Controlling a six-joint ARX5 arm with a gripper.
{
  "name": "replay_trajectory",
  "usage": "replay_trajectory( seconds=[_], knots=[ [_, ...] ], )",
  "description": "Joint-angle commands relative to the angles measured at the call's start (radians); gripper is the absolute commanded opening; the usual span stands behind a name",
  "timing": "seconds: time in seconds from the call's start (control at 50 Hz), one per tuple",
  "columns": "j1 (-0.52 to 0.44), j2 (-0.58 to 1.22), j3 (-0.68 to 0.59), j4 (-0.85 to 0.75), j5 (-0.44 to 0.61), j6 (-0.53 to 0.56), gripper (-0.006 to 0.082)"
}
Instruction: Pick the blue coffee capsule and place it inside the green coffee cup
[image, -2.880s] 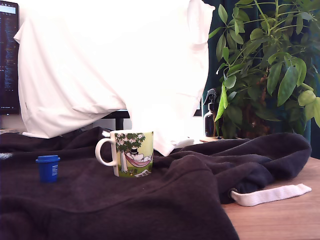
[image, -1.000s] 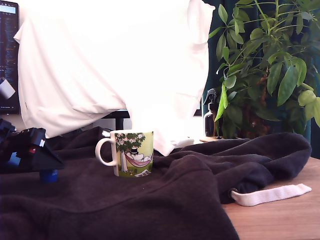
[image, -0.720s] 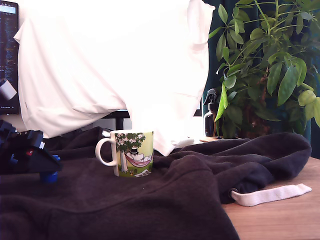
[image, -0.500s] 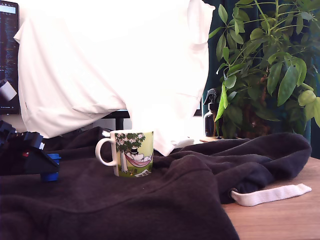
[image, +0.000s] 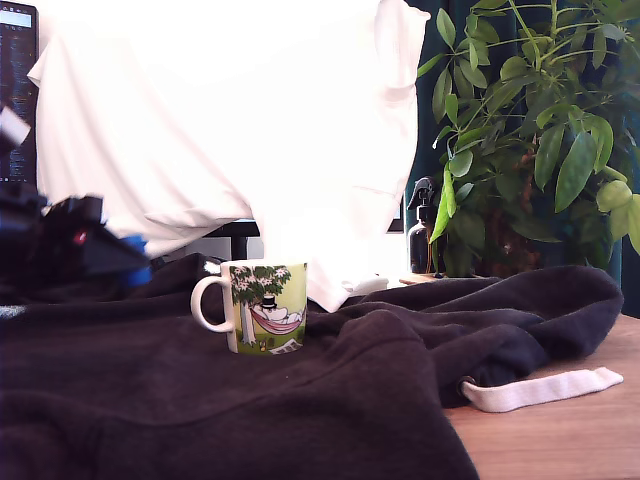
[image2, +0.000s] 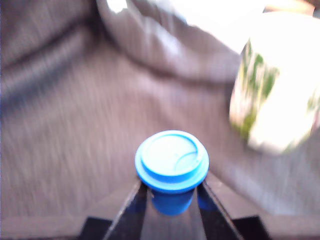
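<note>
The blue coffee capsule (image2: 172, 162) is held upright between my black fingers (image2: 131, 206), its flat blue lid facing the wrist camera. In the exterior view my gripper (image: 125, 262) hangs at the far left, lifted above the dark cloth, with a bit of the blue coffee capsule (image: 136, 259) showing at its tip. The green coffee cup (image: 263, 305) stands upright on the cloth to the exterior view's right of the gripper, white handle toward it. The wrist view shows the green coffee cup (image2: 276, 85) blurred, beyond and to one side of the capsule.
A dark sweatshirt (image: 300, 400) covers most of the wooden table (image: 570, 430), with a white drawstring (image: 540, 390) lying at the exterior view's right. White cloth (image: 230, 120) hangs behind. A leafy plant (image: 540, 130) and a dark spray bottle (image: 422, 230) stand at the back right.
The gripper came in from the left, shut on the capsule on the cloth, and has now lifted it up and slightly toward the cup.
</note>
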Motion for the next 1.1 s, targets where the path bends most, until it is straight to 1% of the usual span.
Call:
replay_trajectory(
  seconds=[0.0,0.18,0.38,0.54,0.78,0.84,0.9,0.94,0.98,1.02,1.04,1.08],
  knots=[
    [-0.026,0.010,0.027,0.013,0.021,-0.039,0.0131],
    [-0.103,0.010,0.078,0.009,0.025,-0.041,0.0131],
    [-0.166,0.010,0.122,-0.038,0.017,-0.039,0.0131],
    [-0.194,0.011,0.133,-0.045,-0.017,-0.029,0.0131],
    [-0.216,0.011,0.138,-0.070,-0.037,-0.005,0.0139],
    [-0.219,0.011,0.143,-0.072,-0.046,-0.005,0.0179],
    [-0.224,0.011,0.155,-0.084,-0.046,0.008,0.0269],
    [-0.231,0.011,0.166,-0.093,-0.045,0.023,0.0380],
    [-0.239,0.011,0.181,-0.112,-0.042,0.033,0.0519],
    [-0.246,0.011,0.198,-0.140,-0.041,0.053,0.0619],
    [-0.249,0.011,0.206,-0.150,-0.038,0.065,0.0647],
    [-0.257,0.011,0.219,-0.170,-0.035,0.080,0.0663]
  ],
)
